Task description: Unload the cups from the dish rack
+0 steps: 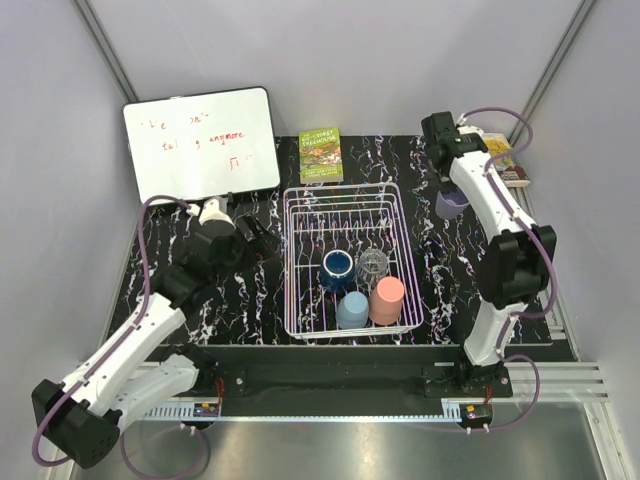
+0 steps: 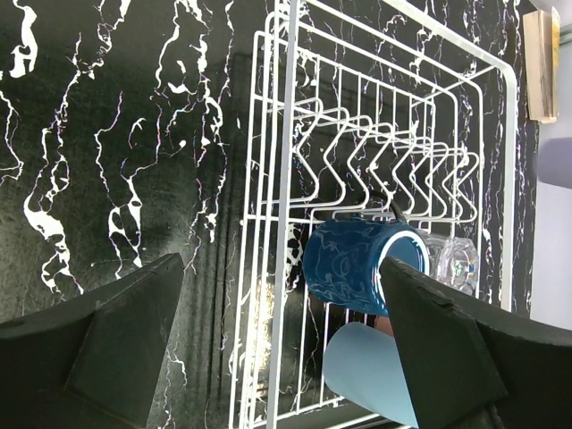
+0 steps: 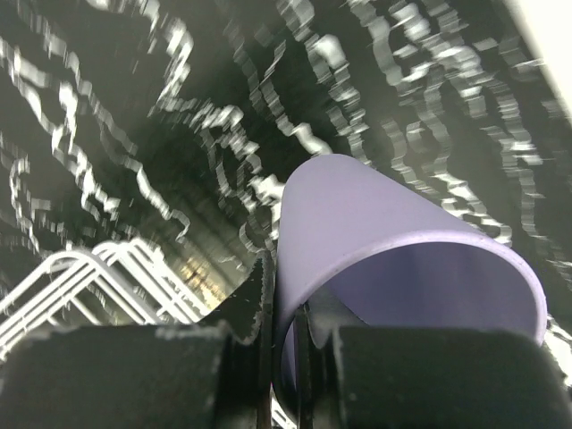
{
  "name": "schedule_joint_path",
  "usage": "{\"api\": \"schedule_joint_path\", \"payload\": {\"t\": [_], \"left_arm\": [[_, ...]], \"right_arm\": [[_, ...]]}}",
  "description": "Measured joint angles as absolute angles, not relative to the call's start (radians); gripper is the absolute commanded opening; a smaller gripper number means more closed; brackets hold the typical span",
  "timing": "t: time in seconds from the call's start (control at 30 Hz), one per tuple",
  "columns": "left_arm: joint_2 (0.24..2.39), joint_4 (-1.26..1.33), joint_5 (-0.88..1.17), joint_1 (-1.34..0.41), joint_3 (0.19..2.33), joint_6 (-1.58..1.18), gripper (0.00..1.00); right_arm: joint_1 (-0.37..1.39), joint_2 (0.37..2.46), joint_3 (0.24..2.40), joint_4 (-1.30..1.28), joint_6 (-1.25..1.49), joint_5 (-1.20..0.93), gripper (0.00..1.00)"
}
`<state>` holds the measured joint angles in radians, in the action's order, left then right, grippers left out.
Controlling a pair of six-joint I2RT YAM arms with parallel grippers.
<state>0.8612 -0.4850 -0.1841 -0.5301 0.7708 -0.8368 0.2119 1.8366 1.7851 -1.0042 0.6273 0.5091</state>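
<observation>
**Top external view**
- Dish rack (image 1: 408,250): mid-table, and four cups are in it.
  - Dark blue cup (image 1: 336,268) and clear glass (image 1: 372,264) are in the far row.
  - Light blue cup (image 1: 352,310) and salmon-pink cup (image 1: 387,299) are in the near row.
- Lavender cup (image 1: 450,204): outside the rack to its right, carried by my right gripper (image 1: 447,192). I cannot tell whether it touches the table.
- Tally, as I judge it: one cup of five is out but not released, and four are left.
- My left gripper (image 1: 262,240): left of the rack and apart from it.
- Whiteboard (image 1: 200,145): red handwriting, only "anymore" legible.
- Green book (image 1: 321,155): the title seems to end in "TREEHOUSE", the rest is too small to read.

**Left wrist view**
- My jaws are spread wide and hold nothing.
- Beyond them are the rack's side and dividers, with the swirl-patterned dark blue cup, the light blue cup and the clear glass inside.
- No writing is visible.

**Right wrist view**
- My jaws are pressed together on the lavender cup's wall, one finger inside and one outside.
- A corner of the rack shows at lower left.
- The cup carries no label.
</observation>
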Motion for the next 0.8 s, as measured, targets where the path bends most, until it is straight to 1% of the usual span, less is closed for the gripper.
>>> {"api": "schedule_joint_path", "payload": {"t": [0.13, 0.33, 0.47, 0.57, 0.63, 0.7, 0.77, 0.8], "left_arm": [[0.885, -0.485, -0.184, -0.530, 0.771, -0.834, 0.96], [0.923, -0.485, -0.184, -0.530, 0.771, -0.830, 0.96], [0.932, -0.485, -0.184, -0.530, 0.771, -0.829, 0.97], [0.942, -0.485, -0.184, -0.530, 0.770, -0.828, 0.97], [0.950, -0.485, -0.184, -0.530, 0.771, -0.827, 0.97], [0.956, -0.485, -0.183, -0.530, 0.771, -0.827, 0.97], [0.961, -0.485, -0.183, -0.530, 0.770, -0.827, 0.97], [0.962, -0.485, -0.183, -0.530, 0.770, -0.827, 0.97]], "right_arm": [[0.209, 1.909, 1.794, -0.979, 0.602, 0.419, 0.00], [0.165, 1.999, 1.827, -0.950, 0.591, 0.346, 0.00], [0.134, 2.020, 1.826, -0.928, 0.596, 0.293, 0.09], [0.121, 2.032, 1.825, -0.907, 0.599, 0.271, 0.11], [0.121, 2.043, 1.825, -0.902, 0.598, 0.267, 0.10], [0.121, 2.057, 1.825, -0.900, 0.598, 0.266, 0.05], [0.121, 2.069, 1.825, -0.897, 0.598, 0.266, 0.02], [0.121, 2.075, 1.825, -0.896, 0.598, 0.266, 0.02]]}}
